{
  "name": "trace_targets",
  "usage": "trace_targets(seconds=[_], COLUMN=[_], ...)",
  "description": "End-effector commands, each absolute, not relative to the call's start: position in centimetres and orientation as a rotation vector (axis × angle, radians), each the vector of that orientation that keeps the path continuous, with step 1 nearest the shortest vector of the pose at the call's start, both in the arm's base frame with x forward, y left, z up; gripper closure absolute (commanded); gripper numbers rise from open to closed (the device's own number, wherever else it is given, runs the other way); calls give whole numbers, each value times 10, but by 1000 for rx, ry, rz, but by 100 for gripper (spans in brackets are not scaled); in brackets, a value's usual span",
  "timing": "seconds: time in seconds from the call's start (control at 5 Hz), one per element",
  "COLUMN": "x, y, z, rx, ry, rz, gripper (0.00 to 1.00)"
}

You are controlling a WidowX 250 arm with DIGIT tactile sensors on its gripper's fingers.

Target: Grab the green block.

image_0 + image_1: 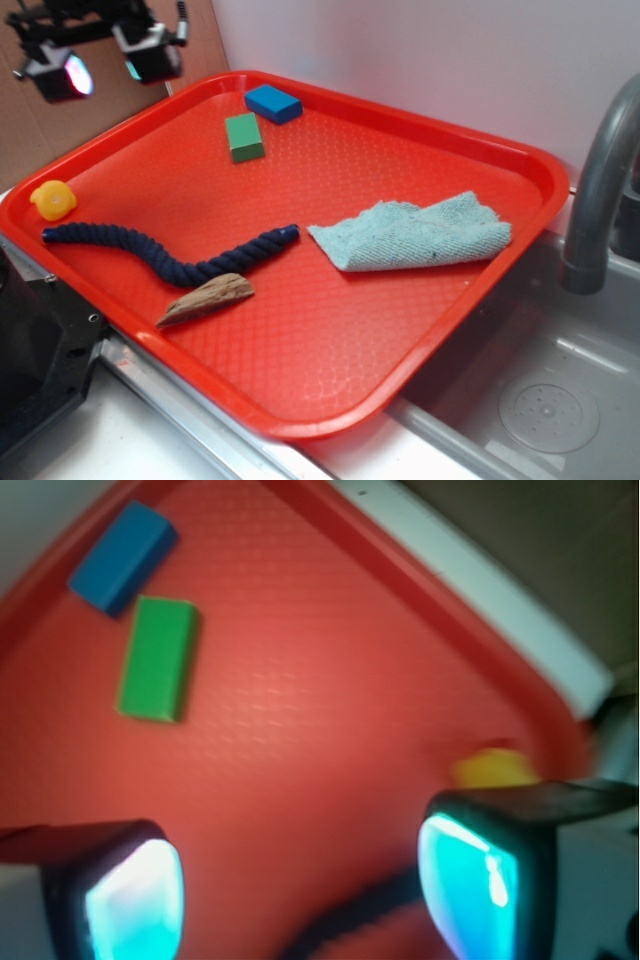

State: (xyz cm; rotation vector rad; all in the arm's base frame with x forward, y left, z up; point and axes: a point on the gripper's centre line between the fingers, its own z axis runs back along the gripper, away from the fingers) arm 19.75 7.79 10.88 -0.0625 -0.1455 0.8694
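Note:
The green block (244, 137) lies flat on the red tray (330, 350) near its far left corner, just in front of the blue block (273, 103). In the wrist view the green block (158, 658) is at the upper left, with the blue block (122, 557) beyond it. My gripper (106, 62) hangs high above the tray's far left edge, left of both blocks. It is open and empty; in the wrist view its two fingers stand wide apart (300, 885) with part of the dark blue rope showing between them, well short of the green block.
A dark blue rope (165, 255), a wood piece (207, 299), a yellow toy (53, 200) and a light blue cloth (412, 236) lie on the tray. A grey faucet (600, 190) and a sink (540, 400) are on the right. A wall stands behind.

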Motion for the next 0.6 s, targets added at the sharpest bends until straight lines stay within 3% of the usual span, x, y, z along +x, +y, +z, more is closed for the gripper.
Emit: trace_targets(seconds=[0.0,0.2,0.4], x=[258,278,280], y=[69,68,78], z=[76,71,68], rx=[26,20,-42], ry=[-157,-207,-270], rz=[918,908,888], gripper=[0,0,0])
